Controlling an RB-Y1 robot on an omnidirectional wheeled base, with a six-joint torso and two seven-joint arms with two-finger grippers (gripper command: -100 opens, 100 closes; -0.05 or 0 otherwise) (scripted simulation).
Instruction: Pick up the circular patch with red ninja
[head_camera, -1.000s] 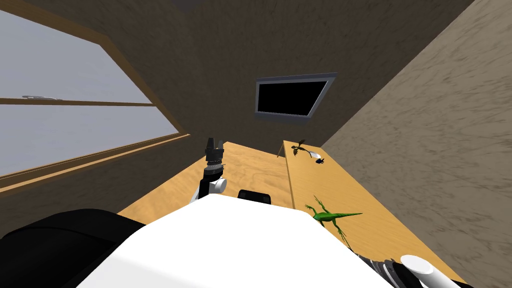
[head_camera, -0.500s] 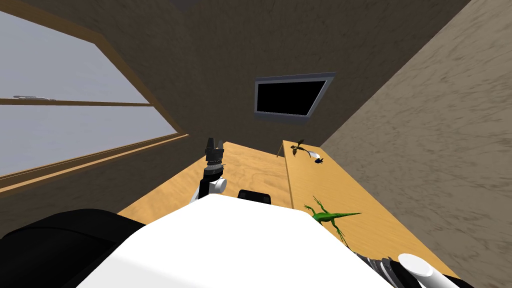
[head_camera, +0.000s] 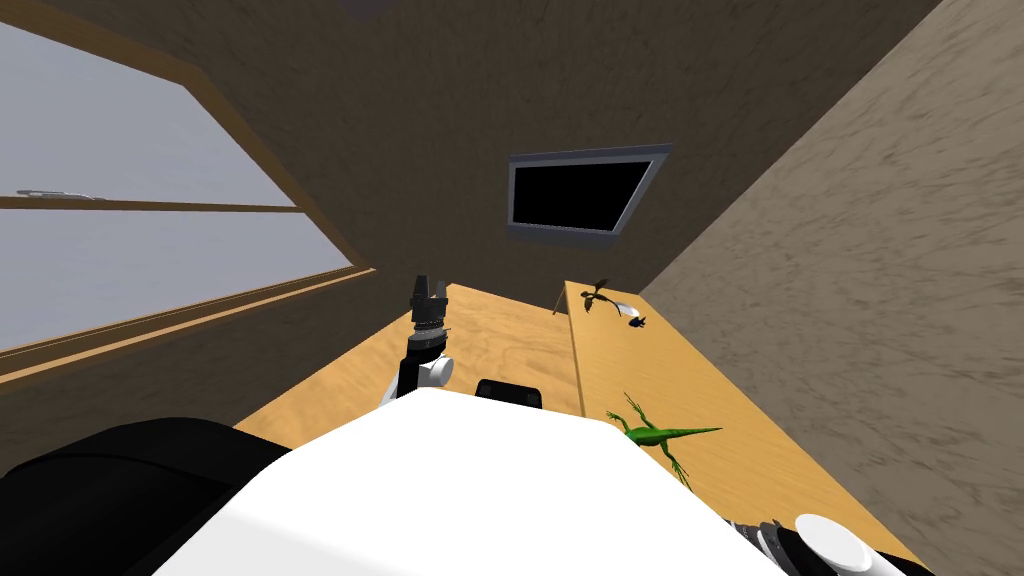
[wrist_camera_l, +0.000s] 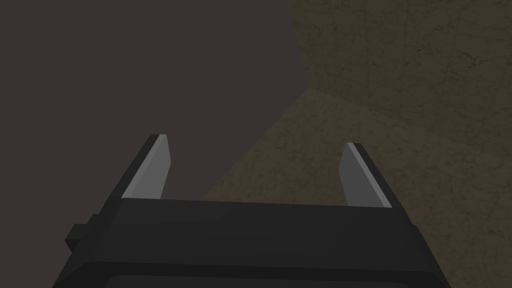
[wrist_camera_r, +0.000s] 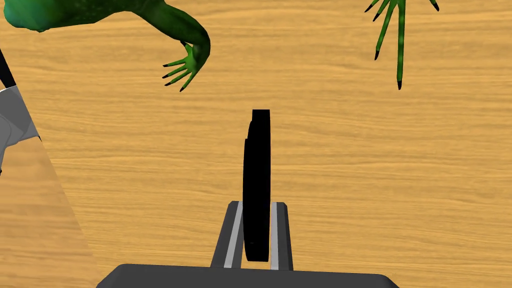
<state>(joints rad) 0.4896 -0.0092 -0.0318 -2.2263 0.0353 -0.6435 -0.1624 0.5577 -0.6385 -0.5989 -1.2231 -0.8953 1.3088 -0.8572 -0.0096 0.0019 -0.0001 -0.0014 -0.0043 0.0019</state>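
The thin black circular patch (wrist_camera_r: 256, 165) is clamped across its flat faces by the right gripper (wrist_camera_r: 256, 206) above the wooden desk (wrist_camera_r: 375, 175). It is judged light and bendable. The left gripper (wrist_camera_l: 255, 150) is spread open, empty.

Patch (wrist_camera_r: 256, 185), seen edge-on: plain black. Lizard (head_camera: 660, 433): bright green, black claws. Tabletop (head_camera: 640, 370): honey-yellow wood grain. Walls (head_camera: 850, 250): mottled brown. Wall frame (head_camera: 565, 232): grey, black inside.

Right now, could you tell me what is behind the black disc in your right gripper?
Wooden tabletop, with a green lizard's foot beyond. The disc, edge-on, hides a thin strip.
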